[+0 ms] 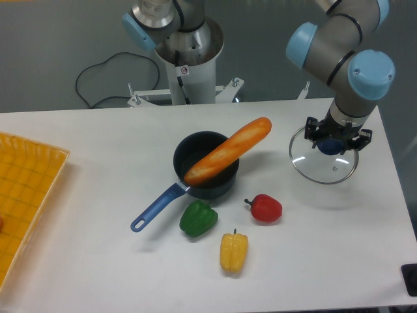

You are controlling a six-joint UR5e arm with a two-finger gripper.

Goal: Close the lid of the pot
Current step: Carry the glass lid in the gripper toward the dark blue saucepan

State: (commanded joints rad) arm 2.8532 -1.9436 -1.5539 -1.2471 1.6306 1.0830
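Note:
The pot (207, 171) is a small dark saucepan at the table's middle, with its blue handle (156, 207) pointing front-left. A long baguette (228, 150) lies slanted in it, one end sticking out over the back-right rim. The pot lid (324, 163), a clear glass disc with a metal rim, hangs from my gripper above the table to the right, apart from the pot. My gripper (335, 145) points down over the lid's blue knob (332, 147), with a finger on either side of it. Where the fingers press on the knob is hidden by the wrist.
A green pepper (198, 218), a red pepper (265, 208) and a yellow pepper (234, 252) lie in front of the pot. A yellow tray (26, 189) sits at the left edge. The robot base (189, 62) stands behind the table.

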